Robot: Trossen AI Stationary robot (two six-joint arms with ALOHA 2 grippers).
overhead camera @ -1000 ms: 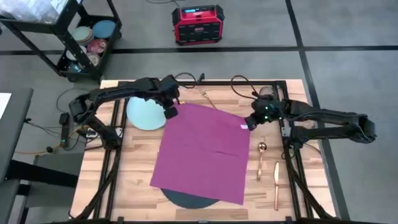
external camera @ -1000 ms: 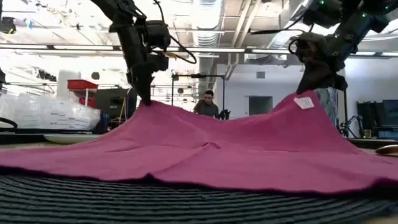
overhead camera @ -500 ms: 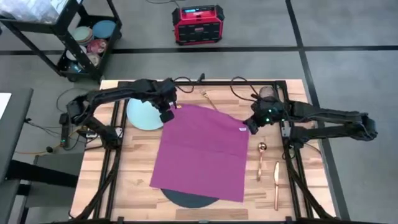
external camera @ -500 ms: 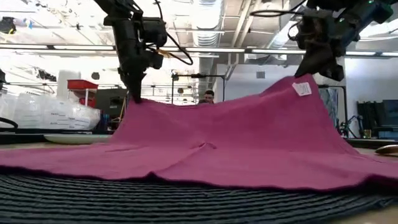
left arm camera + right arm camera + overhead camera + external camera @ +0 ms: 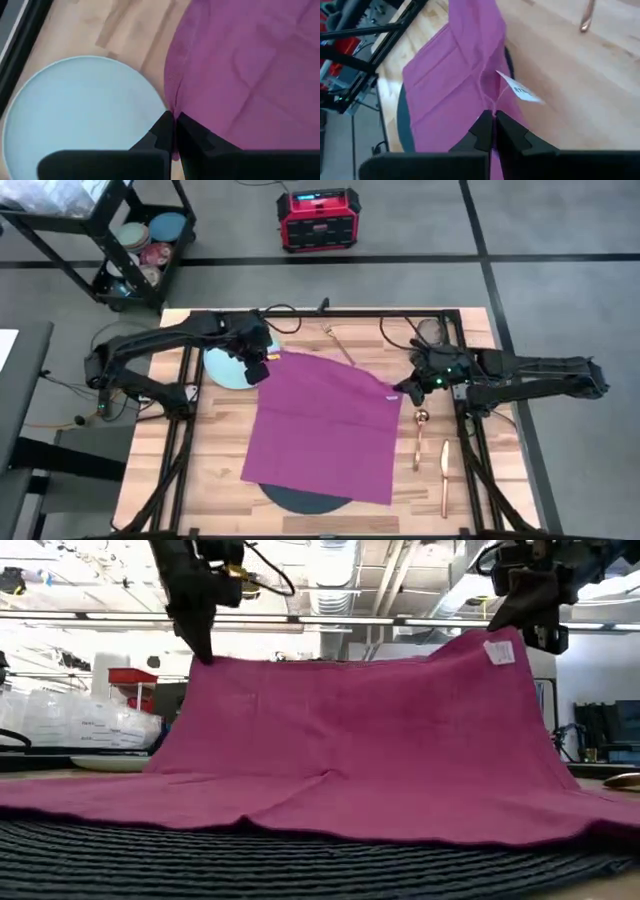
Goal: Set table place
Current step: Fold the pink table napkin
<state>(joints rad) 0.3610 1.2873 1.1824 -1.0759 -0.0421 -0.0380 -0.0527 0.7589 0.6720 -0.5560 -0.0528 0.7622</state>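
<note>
Left end effector (image 5: 262, 367) and right end effector (image 5: 405, 391) each clamped on a napkin (image 5: 325, 425) corner, cloth hanging below them over the mat (image 5: 305, 502). Plate (image 5: 228, 366) beside left one, unplaced; cutlery unarranged.

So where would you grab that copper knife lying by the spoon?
Probably the knife mid-handle, coming straight down with fingers across its width: it lies flat and narrow on the table, clear of the spoon and napkin. Both grippers, left and right, are pinching napkin corners now.
</note>
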